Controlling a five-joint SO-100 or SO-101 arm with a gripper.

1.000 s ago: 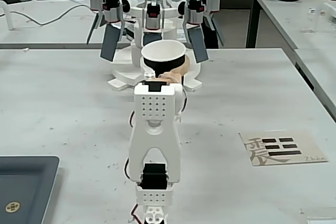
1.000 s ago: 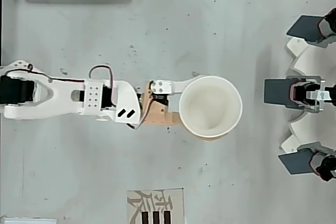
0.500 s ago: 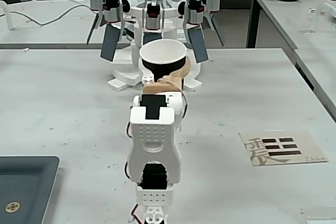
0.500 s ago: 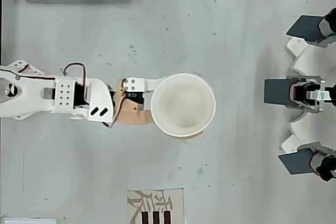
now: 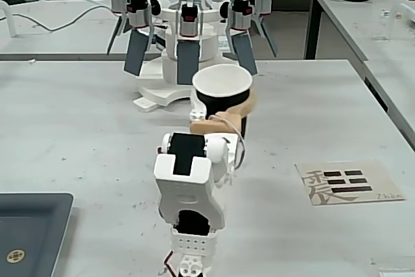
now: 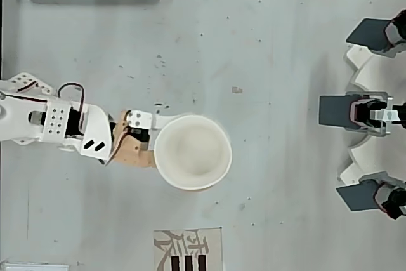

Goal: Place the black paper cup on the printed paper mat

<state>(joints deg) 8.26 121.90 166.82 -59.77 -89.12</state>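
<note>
We saw the white arm's two-finger gripper (image 5: 220, 116) clasped around the tapered black paper cup with its white inside and rolled white rim (image 5: 222, 89), a tan finger (image 5: 228, 116) wrapped across the cup's dark wall. The cup stood upright in the grip with its mouth open to the ceiling. In the overhead view the cup (image 6: 193, 152) filled the space just past the gripper (image 6: 154, 141), and its round rim hid the fingertips there. The cup's base hung clear above the grey tabletop (image 5: 78, 128).

The small beige rectangular paper mat printed with black bars and a brush-style character (image 5: 349, 183) lay flat on the table, to the right of the gripper and nearer the camera in the fixed view, well apart from the cup. In the overhead view the mat (image 6: 188, 249) sat below the gripper at the picture's lower edge, partly cut off.

Beyond the gripper in the fixed view stood a white rig with dark paddle-like blades (image 5: 188, 56), close behind the cup. A dark grey tray with a round emblem (image 5: 29, 238) lay at the lower left, nearer the camera than the gripper, beside the arm's base.
</note>
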